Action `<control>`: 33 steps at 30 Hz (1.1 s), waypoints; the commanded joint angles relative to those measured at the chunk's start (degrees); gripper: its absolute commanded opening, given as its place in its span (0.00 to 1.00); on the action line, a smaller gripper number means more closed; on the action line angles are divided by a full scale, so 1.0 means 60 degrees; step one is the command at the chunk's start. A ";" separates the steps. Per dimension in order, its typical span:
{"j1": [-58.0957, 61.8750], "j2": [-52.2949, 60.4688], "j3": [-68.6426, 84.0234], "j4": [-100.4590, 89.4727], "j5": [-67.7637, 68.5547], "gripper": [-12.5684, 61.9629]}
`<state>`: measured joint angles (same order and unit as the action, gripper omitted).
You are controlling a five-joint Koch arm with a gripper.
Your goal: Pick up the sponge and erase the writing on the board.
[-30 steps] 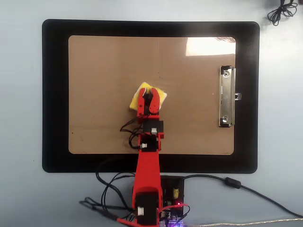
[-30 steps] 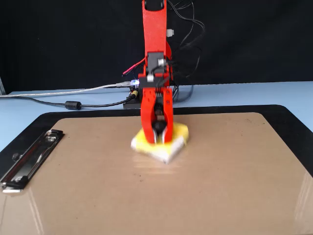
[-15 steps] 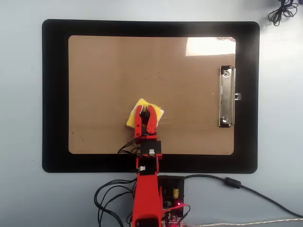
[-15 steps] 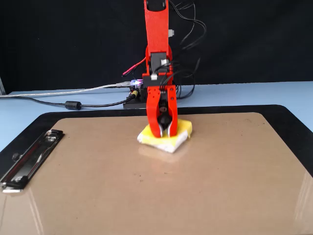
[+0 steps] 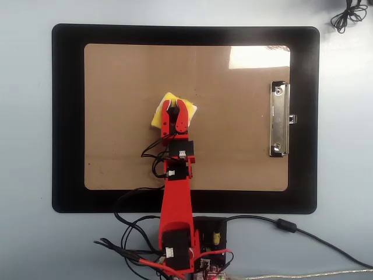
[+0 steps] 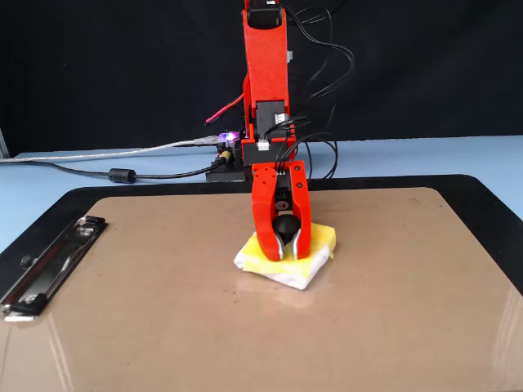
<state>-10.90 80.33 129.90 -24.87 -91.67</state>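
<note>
Sponge (image 6: 278,265) flat on board (image 6: 392,310), corner toward camera, claw (image 6: 283,249) gripping knob

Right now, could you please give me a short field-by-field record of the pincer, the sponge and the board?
pincer: shut on the sponge's black knob, pointing down
sponge: yellow, flat on the board, near its middle
board: brown clipboard lying on a black mat
clip: silver, at the right short edge in the overhead view
writing: none visible on the bare board
</note>
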 commanded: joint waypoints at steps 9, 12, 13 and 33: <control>-0.4014 0.3633 0.1040 0.1626 -0.3076 0.11; -0.4966 0.4087 0.1040 0.1626 -0.3311 0.11; -0.5317 0.4189 0.1040 0.1626 -0.3325 0.11; -0.7163 0.3237 0.0425 0.1538 -0.2930 0.18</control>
<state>-53.00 98.61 134.82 -13.36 -109.69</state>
